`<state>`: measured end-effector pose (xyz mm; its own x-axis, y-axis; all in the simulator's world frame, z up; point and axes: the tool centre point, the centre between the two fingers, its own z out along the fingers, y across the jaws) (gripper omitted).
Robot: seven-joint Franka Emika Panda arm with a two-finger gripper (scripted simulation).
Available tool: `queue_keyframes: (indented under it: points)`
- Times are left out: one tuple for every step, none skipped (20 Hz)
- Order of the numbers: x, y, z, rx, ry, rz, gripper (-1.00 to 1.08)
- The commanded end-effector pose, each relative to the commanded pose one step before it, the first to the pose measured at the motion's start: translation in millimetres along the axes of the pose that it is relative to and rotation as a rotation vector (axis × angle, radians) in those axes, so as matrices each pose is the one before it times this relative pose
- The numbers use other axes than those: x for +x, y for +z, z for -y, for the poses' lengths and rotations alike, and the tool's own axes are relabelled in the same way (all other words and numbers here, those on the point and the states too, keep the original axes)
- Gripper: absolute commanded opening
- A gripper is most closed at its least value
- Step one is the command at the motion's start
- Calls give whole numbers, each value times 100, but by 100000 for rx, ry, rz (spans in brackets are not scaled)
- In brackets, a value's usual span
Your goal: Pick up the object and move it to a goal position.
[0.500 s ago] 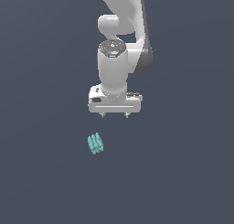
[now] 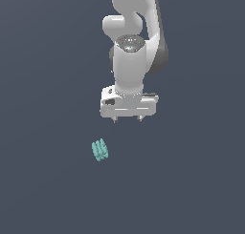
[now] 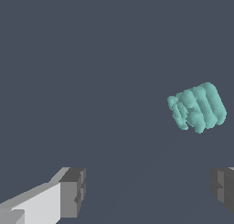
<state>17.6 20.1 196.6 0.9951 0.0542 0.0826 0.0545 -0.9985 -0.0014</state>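
The object (image 2: 100, 150) is a small teal lumpy thing with ridged lobes lying on the dark grey floor. It also shows in the wrist view (image 3: 197, 107). My white gripper (image 2: 127, 119) hangs above it and toward the exterior view's right, apart from it. The jaws stand wide open and empty; in the wrist view the dark fingertips (image 3: 75, 191) show at both sides with the object beyond the gap between them, off to one side.
A flat dark grey surface (image 2: 191, 190) lies all around. The white arm (image 2: 131, 47) rises above the gripper.
The gripper has shifted slightly toward the exterior view's right. The object has not moved.
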Motion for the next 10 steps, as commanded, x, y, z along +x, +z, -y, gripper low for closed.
queue_keyframes:
  points:
    - [85, -304, 516, -61, -830, -559, 100]
    - [-13, 40, -54, 4, 116, 74, 100]
    - [-1, 68, -111, 2, 82, 111, 100]
    - [24, 62, -104, -6, -84, 85, 100]
    - [54, 74, -100, -14, -244, 84, 100]
    - [78, 80, -120, -19, -363, 77, 100]
    - [100, 98, -132, -25, -489, 90, 100]
    - [117, 121, -164, -28, -578, 114, 100]
    - [130, 150, -210, -29, -641, 149, 100]
    - [141, 178, -256, -29, -704, 181, 100]
